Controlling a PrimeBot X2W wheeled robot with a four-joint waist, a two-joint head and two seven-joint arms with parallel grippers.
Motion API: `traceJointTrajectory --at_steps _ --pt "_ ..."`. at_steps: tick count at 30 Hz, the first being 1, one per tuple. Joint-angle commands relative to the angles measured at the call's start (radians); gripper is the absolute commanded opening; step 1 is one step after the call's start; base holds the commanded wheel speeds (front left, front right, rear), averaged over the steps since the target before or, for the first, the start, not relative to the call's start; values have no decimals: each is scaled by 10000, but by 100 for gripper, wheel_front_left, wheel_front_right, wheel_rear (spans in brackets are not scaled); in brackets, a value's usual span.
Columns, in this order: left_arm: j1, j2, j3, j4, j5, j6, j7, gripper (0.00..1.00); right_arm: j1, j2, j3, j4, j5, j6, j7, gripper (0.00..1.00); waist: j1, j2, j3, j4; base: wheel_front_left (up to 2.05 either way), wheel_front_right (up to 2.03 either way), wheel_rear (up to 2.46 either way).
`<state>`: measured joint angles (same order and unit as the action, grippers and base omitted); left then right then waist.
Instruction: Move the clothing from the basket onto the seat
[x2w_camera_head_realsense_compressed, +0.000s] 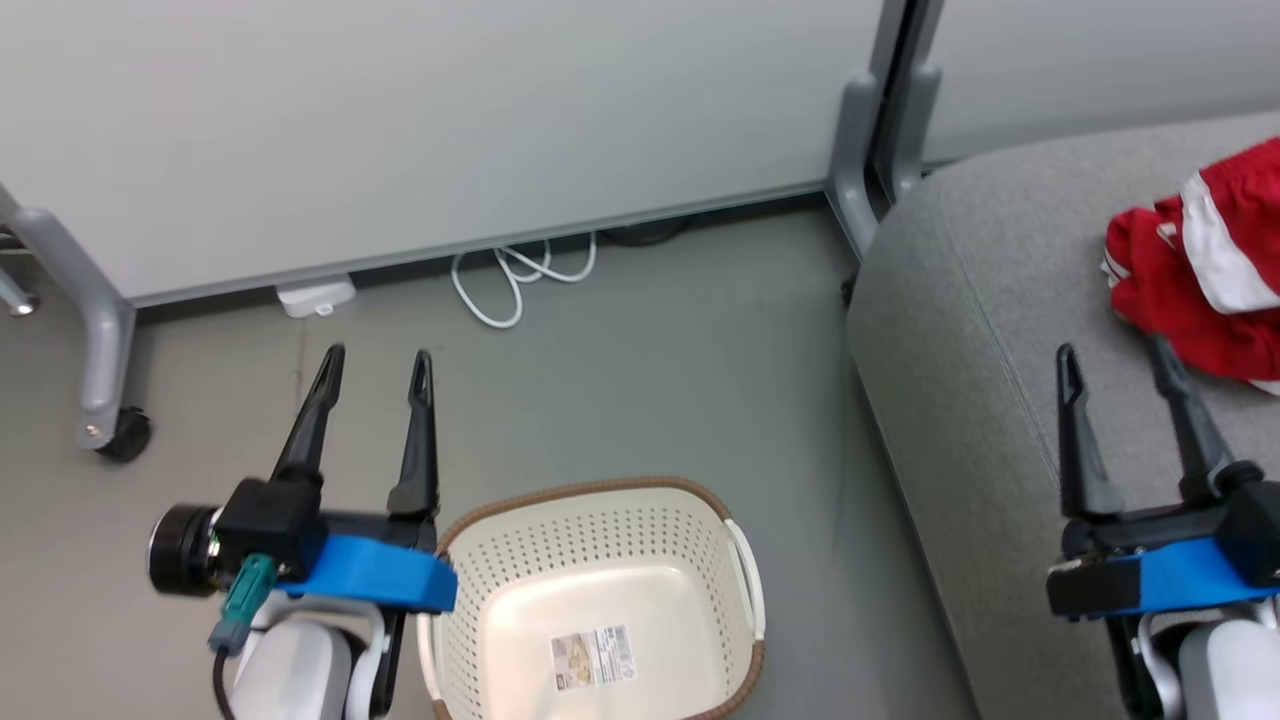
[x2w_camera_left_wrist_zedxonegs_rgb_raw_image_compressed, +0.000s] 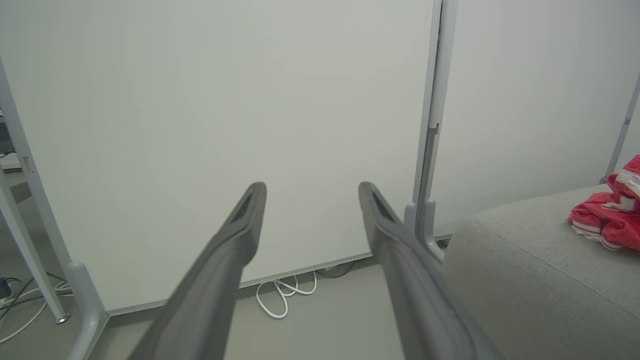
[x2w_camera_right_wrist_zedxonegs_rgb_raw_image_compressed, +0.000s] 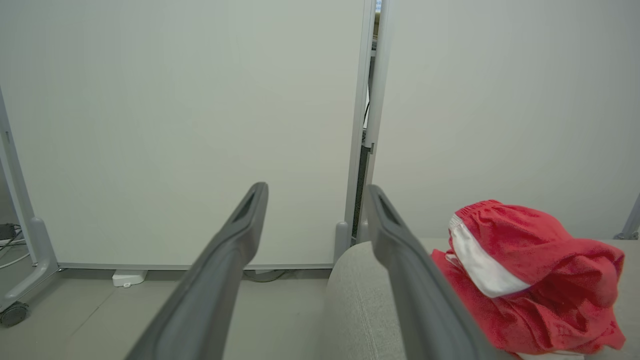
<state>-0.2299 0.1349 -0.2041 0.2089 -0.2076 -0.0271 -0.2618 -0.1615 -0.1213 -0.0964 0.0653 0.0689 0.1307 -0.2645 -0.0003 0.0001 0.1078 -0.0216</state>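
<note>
The red clothing (x2w_camera_head_realsense_compressed: 1205, 275) with white panels lies heaped on the light grey seat (x2w_camera_head_realsense_compressed: 980, 330) at the right; it also appears as clothing (x2w_camera_left_wrist_zedxonegs_rgb_raw_image_compressed: 607, 215) on the seat (x2w_camera_left_wrist_zedxonegs_rgb_raw_image_compressed: 525, 280) and as clothing (x2w_camera_right_wrist_zedxonegs_rgb_raw_image_compressed: 530, 280) on the seat (x2w_camera_right_wrist_zedxonegs_rgb_raw_image_compressed: 355, 310). The cream-white basket (x2w_camera_head_realsense_compressed: 600, 545) with a brown rim stands on the floor at bottom centre, holding nothing but a paper label on its bottom. My left gripper (x2w_camera_head_realsense_compressed: 377, 362) is open above the floor, left of the basket. My right gripper (x2w_camera_head_realsense_compressed: 1110, 355) is open over the seat, just left of the clothing.
Pale partition panels (x2w_camera_head_realsense_compressed: 420, 130) on grey wheeled feet (x2w_camera_head_realsense_compressed: 105, 420) close off the back. A white cable (x2w_camera_head_realsense_compressed: 520, 275) and a small white box (x2w_camera_head_realsense_compressed: 315, 297) lie at their base. Grey floor (x2w_camera_head_realsense_compressed: 680, 370) stretches between the basket and the panels.
</note>
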Motion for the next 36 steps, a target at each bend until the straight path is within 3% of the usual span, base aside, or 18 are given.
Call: traceJointTrajectory --at_steps 1,15,36 --pt "370 -55 273 -43 140 -72 -46 100 297 132 93 128 54 1 2 100 3 -1 -433 346 0 0 0" --pt "1680 -428 1642 -99 609 -505 -46 100 944 564 246 827 67 1 2 100 3 -1 -964 792 0 0 0" --pt "1796 -823 2097 81 942 -896 -46 100 1007 717 260 1323 75 1 2 100 3 -1 -963 1096 0 0 0"
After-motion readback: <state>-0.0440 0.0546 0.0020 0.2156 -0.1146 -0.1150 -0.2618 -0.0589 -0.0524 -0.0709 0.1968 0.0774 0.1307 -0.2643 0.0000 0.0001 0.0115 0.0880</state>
